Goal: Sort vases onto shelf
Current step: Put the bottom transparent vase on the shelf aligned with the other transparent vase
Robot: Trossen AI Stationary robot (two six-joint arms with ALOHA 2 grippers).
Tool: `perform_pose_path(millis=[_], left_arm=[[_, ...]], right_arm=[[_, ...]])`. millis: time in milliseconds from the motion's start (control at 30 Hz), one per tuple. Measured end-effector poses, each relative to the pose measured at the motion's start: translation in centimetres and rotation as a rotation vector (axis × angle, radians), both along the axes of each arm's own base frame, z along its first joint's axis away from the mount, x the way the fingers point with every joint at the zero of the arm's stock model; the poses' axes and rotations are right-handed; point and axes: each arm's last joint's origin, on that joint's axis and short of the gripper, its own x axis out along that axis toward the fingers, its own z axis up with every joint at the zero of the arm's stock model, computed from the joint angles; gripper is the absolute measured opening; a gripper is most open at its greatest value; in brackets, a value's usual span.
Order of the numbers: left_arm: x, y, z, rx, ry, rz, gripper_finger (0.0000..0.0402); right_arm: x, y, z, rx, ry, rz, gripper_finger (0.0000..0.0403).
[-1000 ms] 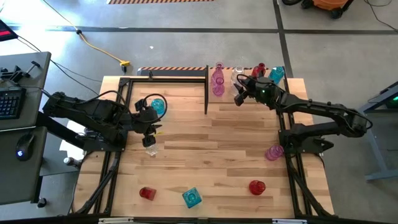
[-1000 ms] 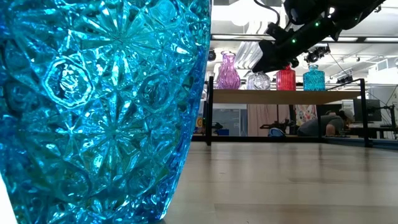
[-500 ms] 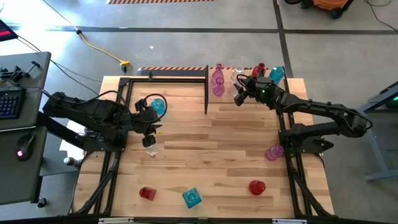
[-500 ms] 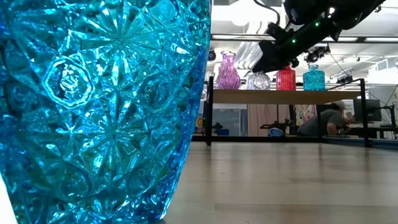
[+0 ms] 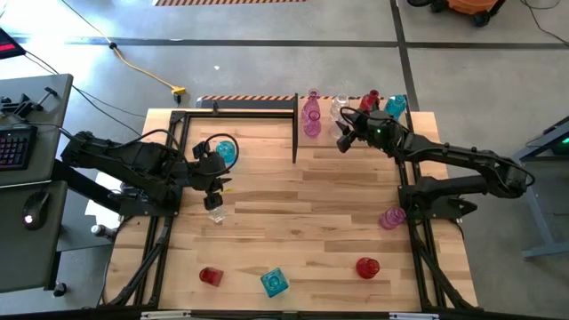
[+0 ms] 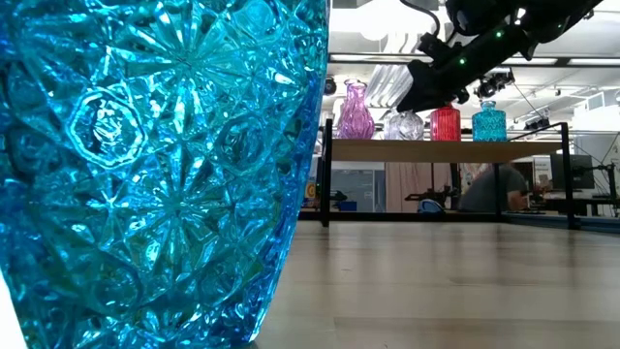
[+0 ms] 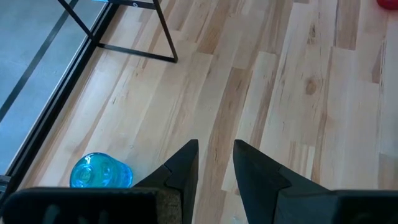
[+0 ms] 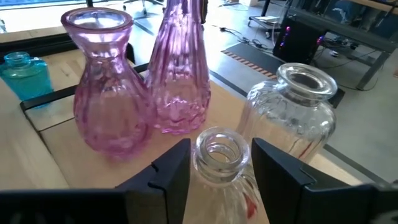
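The shelf (image 6: 504,150) stands at the table's far right. On it are two pink vases (image 8: 112,99) (image 8: 180,74), a wide clear vase (image 8: 298,112), a red vase (image 6: 445,123) and a teal vase (image 6: 489,122). My right gripper (image 8: 219,146) hangs over the shelf (image 5: 340,140), part open around a small clear vase (image 8: 219,155) in front of the wide clear one. My left gripper (image 7: 215,144) waits over the table's left half (image 5: 213,191), narrowly open and empty. On the table stand a teal vase (image 5: 225,151), a pink one (image 5: 391,218), two red ones (image 5: 210,276) (image 5: 367,267) and another teal one (image 5: 273,283). My right gripper has the small clear vase's neck (image 8: 202,163), just under the rim, between its two fingers (image 8: 171,174). The fingers come slanting down from the right. The vase stays upright. Whether its base rests on the shelf is hidden by the gripper.
A small clear vase (image 5: 215,213) sits on the table just near of my left gripper. A black metal frame (image 5: 236,111) borders the far left of the table. The near teal vase (image 6: 155,165) fills the low view's left. A person (image 6: 489,189) shows in the room behind.
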Motion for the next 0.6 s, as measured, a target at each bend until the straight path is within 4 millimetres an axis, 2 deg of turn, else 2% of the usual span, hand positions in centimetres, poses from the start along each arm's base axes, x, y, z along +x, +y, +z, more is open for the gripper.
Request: perform_pose_path(millis=[600], left_arm=[[0.0,0.0,0.0,0.0,0.0,0.0,0.009]], right_arm=[[0.0,-0.1,1.0,-0.042,-0.101,-0.041,0.0152]])
